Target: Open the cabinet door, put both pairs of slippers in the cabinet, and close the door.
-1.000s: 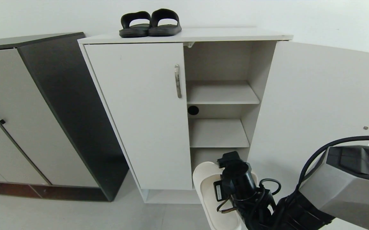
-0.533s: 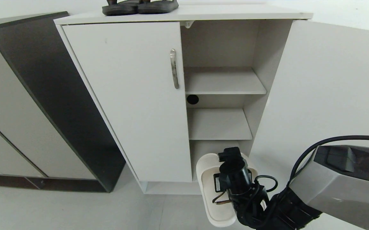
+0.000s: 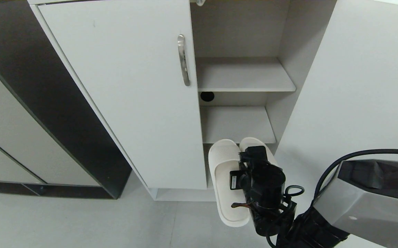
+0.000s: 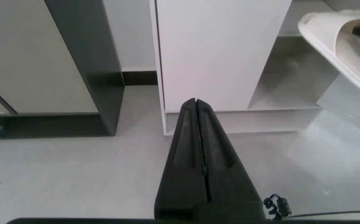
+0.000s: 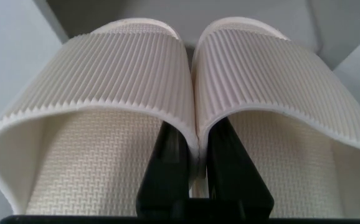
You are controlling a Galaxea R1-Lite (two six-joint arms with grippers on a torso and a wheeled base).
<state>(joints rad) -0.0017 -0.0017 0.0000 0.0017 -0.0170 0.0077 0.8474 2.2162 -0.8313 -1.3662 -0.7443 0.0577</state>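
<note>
Your right gripper (image 5: 195,155) is clenched on the white slippers (image 3: 224,172), one finger inside each, pinching their inner walls together. The pair's long axis runs straight ahead from the jaws, toes toward the cabinet (image 3: 292,41) opening at the front edge of the lower shelf (image 3: 235,124), just left of the open door (image 3: 357,86). The left gripper (image 4: 195,134) is pressed closed on nothing above the floor (image 4: 74,168), farther off. A second ago the toes sat short of that edge, and the head camera has since drawn closer.

Lower centre of frame: pair of cream ribbed foam slippers (image 3: 223,179), in the black right gripper (image 5: 195,152), before the tall white wooden cabinet's (image 3: 123,103) bottom compartment. At frame left stands a dark-sided grey cabinet (image 3: 47,103).
</note>
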